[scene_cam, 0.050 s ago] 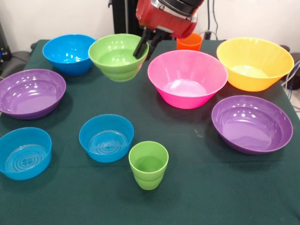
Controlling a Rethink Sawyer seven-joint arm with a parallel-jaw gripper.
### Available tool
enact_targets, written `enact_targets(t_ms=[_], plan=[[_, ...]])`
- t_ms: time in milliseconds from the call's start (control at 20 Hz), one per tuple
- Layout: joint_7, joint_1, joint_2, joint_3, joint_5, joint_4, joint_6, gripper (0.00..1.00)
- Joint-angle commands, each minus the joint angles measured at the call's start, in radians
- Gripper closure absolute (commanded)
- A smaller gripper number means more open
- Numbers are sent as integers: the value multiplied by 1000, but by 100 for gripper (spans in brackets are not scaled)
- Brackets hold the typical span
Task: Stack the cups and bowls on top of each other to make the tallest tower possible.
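Where rim meets it, claw [142,45] pinches green bowl [117,57].

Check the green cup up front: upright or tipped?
Upright. The green cup stands on its base on the table, mouth facing up, nothing visible inside.

Bright, even light from above. White glare patches sit in the pink bowl [187,77], the yellow-orange bowl [255,63] and both purple bowls [32,93]. Shadows on the dark table [197,187] are soft and short. The whole frame looks slightly soft, the red arm at 12 o'clock most blurred.
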Motion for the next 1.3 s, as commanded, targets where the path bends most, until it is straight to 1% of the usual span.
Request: enact_targets(t_ms=[50,200,300,400,550,750,1050,1300], plan=[[-74,6,93,124,-83,-110,-95,100],[-89,15,106,127,-87,-141,-85,100],[-108,18,105,129,-84,-154,-62,100],[-127,23,116,135,-77,-186,-25,100],[-137,28,138,149,-64,-228,4,100],[-138,37,152,153,-52,-258,30,100],[-151,43,164,153,-43,-285,40,100],[-169,50,187,158,-37,-330,76,100]])
